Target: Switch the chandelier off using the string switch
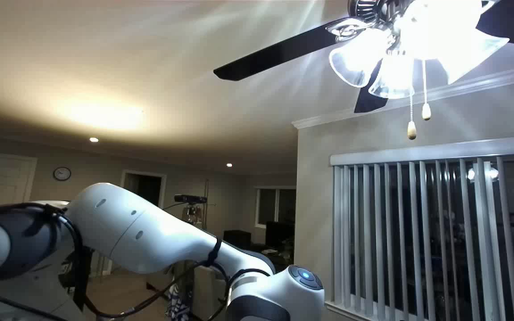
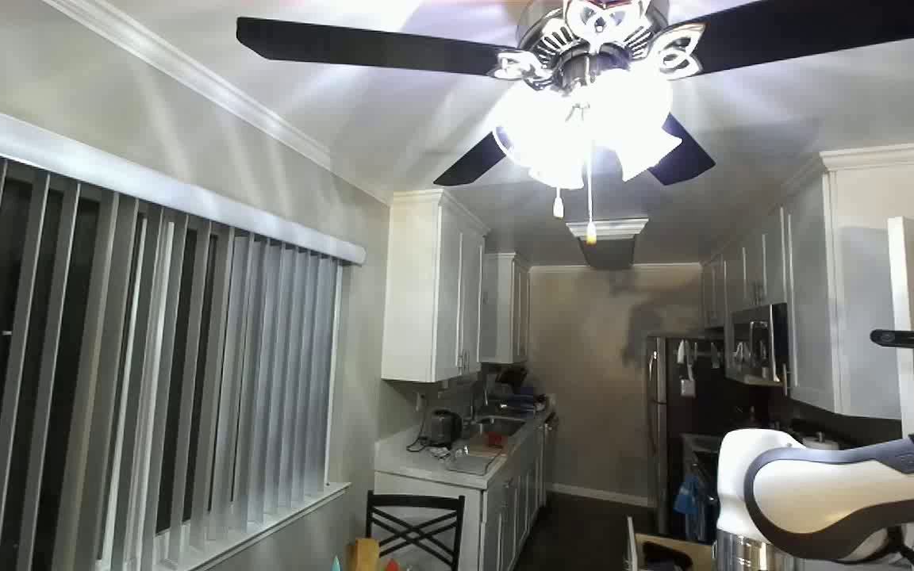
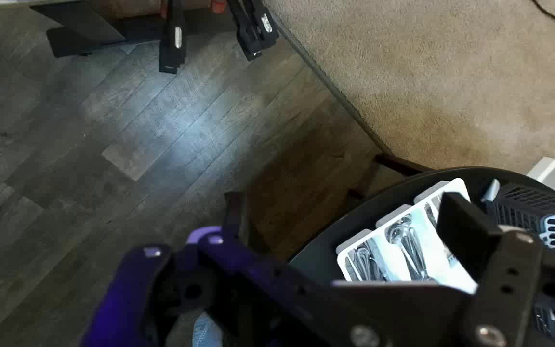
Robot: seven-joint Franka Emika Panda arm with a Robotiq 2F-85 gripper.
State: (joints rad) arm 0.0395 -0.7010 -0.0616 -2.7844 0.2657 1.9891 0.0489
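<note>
The chandelier is a ceiling fan with lit glass lamps, seen at the top of both exterior views (image 1: 391, 76) (image 2: 584, 131). Two pull strings hang from it, each with a small knob. The lower knob shows in both exterior views (image 1: 412, 130) (image 2: 591, 232), and so does the higher knob (image 1: 426, 111) (image 2: 558, 206). My gripper (image 3: 350, 224) is open in the wrist view, its fingers wide apart with nothing between them. In both exterior views the gripper is below the frame. The visible arm is well below the strings, which are out of the wrist view.
Dark fan blades (image 1: 279, 53) spread around the lamps. Vertical blinds (image 2: 266, 373) cover a window. Below the gripper are a round black table (image 3: 318, 258) with a white cutlery tray (image 3: 429, 241) and a dark basket (image 3: 518, 207). A chair (image 2: 417, 503) stands by the counter.
</note>
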